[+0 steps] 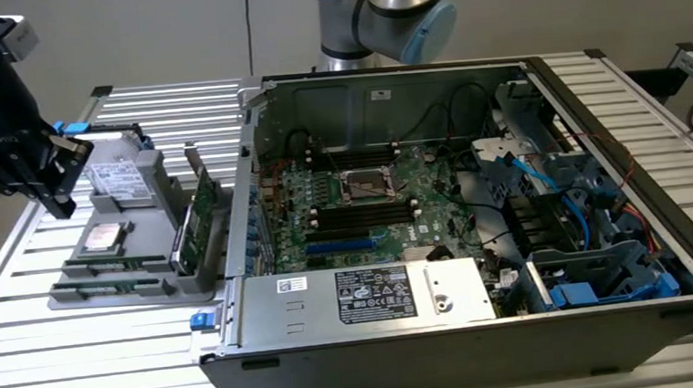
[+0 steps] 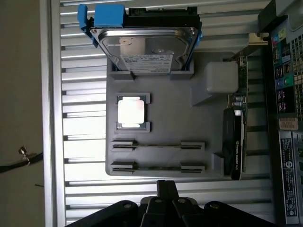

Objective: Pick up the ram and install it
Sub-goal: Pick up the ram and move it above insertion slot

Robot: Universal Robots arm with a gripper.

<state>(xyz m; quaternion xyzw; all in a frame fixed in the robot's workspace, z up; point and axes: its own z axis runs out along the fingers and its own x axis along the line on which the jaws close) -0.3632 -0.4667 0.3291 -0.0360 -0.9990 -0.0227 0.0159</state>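
Slatted metal desk [image 1: 102,357]: bare slats along the near edge and to the exterior view's left of the tray. Computer case [image 1: 456,360], one, side open, just beside the grey tray [image 2: 175,118], one.

On the tray:
- one hard drive [image 2: 147,45]
- one expansion card [image 2: 234,146], on edge at the case side
- one processor [image 2: 131,112]
- two sticks in parallel holders

The ram [image 2: 158,167] stands on edge in the holder nearer the claw [image 2: 166,189], with the second stick [image 2: 158,145] beside it. The claw is over bare slats just off that tray edge, fingers pressed together and pinching nothing.
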